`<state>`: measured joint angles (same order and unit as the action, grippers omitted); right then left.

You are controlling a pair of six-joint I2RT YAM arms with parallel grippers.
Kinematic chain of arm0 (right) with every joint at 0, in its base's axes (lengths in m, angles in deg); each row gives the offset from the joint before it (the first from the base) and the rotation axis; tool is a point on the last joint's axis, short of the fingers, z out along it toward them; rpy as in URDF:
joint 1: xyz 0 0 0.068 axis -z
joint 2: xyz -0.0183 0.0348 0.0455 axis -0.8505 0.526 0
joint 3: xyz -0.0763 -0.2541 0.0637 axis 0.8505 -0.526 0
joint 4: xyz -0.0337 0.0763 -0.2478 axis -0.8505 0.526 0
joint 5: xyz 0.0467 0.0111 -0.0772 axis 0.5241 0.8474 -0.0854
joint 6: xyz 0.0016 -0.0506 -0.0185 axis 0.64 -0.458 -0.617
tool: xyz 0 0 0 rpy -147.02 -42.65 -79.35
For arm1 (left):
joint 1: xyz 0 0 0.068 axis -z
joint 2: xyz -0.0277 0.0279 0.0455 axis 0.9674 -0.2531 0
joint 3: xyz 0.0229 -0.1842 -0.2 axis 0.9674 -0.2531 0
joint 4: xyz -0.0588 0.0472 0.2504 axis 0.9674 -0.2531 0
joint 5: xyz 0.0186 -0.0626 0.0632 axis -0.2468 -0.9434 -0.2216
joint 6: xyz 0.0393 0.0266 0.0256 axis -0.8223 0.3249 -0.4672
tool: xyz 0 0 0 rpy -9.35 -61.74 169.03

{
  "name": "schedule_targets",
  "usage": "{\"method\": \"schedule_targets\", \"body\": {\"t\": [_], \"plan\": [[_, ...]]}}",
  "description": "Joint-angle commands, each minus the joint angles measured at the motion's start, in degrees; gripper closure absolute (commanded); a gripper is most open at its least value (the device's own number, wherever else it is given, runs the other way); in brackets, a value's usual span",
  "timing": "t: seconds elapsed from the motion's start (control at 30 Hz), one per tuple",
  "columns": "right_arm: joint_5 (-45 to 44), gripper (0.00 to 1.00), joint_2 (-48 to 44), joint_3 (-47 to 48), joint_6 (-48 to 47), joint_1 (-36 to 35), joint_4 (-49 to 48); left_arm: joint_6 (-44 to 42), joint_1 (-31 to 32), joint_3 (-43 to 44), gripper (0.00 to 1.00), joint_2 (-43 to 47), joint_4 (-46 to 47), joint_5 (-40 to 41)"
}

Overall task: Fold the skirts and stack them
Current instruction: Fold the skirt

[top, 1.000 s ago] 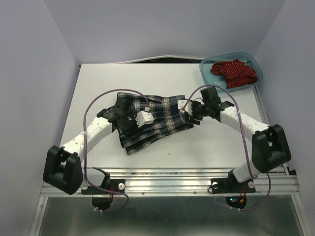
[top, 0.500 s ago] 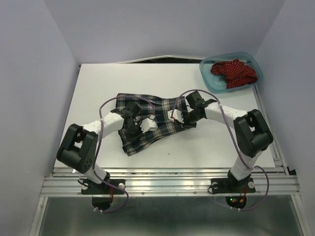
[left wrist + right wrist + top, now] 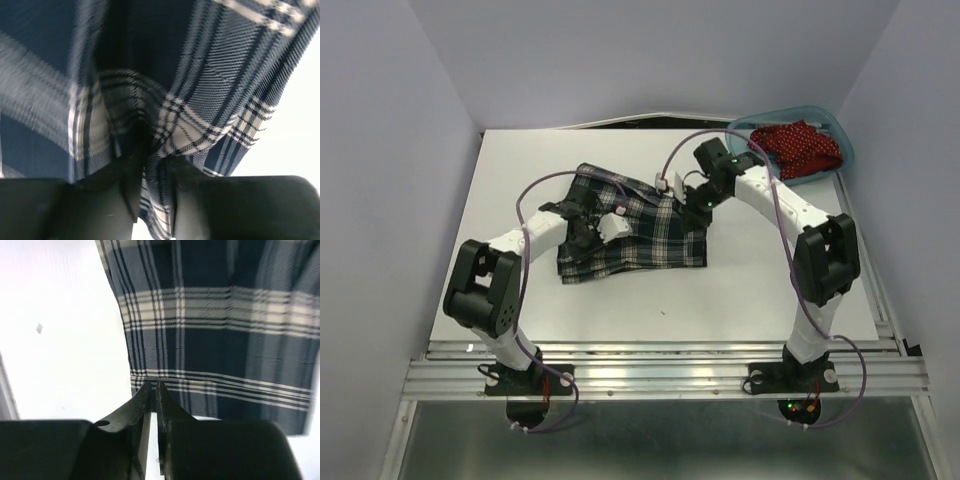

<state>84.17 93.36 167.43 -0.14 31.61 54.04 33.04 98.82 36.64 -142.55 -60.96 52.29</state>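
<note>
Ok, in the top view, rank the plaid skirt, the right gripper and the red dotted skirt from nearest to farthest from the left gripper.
From the left gripper:
1. plaid skirt, pinched in its fingers, mid-table.
2. right gripper, at the skirt's right end.
3. red dotted skirt, lying in the teal tub at the far right corner.

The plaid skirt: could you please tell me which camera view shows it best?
The top external view: it shows nearly the whole plaid skirt. The left wrist view shows only a fold pinched between the fingers; the right wrist view, one flat patch.
</note>
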Motion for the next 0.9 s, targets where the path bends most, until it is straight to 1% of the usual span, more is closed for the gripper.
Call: {"method": "schedule_targets", "body": {"t": [0.0,0.03,0.07,0.13,0.17,0.27,0.3,0.37,0.5,0.53,0.6,0.63,0.67,0.77,0.83,0.87], "plan": [[8.71,0.79,3.75,17.57,15.71,5.20,-1.43,-1.34,-5.02,8.73,0.56,1.91,1.74,-3.20],[8.27,0.77,5.33,19.94,16.68,5.73,-2.93,-1.08,-5.72,10.05,0.53,2.35,1.21,-4.62],[6.88,0.76,8.83,24.15,17.21,5.74,-4.34,-0.21,-6.34,11.98,0.49,3.48,0.60,-6.28],[4.68,0.74,12.10,26.46,20.28,5.74,-6.36,1.12,-6.35,13.14,0.46,5.68,0.16,-7.61],[2.49,0.74,15.16,27.52,20.47,5.74,-8.63,3.56,-6.26,13.75,0.45,6.39,0.24,-8.66],[-0.77,0.74,19.48,28.40,20.74,5.74,-10.06,9.28,-6.17,15.77,0.43,6.92,-1.51,-10.69],[-1.92,0.75,21.85,28.15,20.30,5.74,-10.15,12.52,-6.17,17.08,0.43,6.75,-3.00,-11.91],[-4.81,0.75,23.53,27.09,19.16,5.74,-10.15,14.91,-6.00,17.27,0.43,6.40,-4.15,-13.24],[-9.13,0.78,23.81,19.90,16.43,5.74,-10.68,16.94,-4.94,12.72,0.43,5.26,-4.16,-13.24],[-9.48,0.79,22.76,15.88,16.25,5.74,-10.68,17.29,-4.94,12.09,0.43,4.56,-3.72,-13.24],[-9.31,0.79,21.09,11.29,16.25,5.74,-10.68,17.47,-5.11,10.95,0.45,1.13,-3.72,-12.63],[-8.53,0.79,19.08,6.83,16.51,5.74,-10.33,17.64,-5.20,10.77,0.48,-1.75,-3.72,-12.28],[-8.52,0.79,18.10,4.96,16.86,5.74,-9.89,17.65,-5.64,10.86,0.48,-3.35,-3.54,-12.10],[-3.71,0.79,15.12,-1.18,20.28,5.21,-7.18,17.65,-7.40,12.61,0.53,-8.96,-2.23,-10.44],[-0.89,0.79,13.70,-4.01,22.39,4.69,-6.72,17.73,-8.71,15.51,0.54,-11.70,-0.65,-7.63],[2.17,0.79,13.09,-5.16,23.45,3.99,-6.72,17.73,-8.98,17.08,0.54,-14.84,-0.47,-6.92]]}}
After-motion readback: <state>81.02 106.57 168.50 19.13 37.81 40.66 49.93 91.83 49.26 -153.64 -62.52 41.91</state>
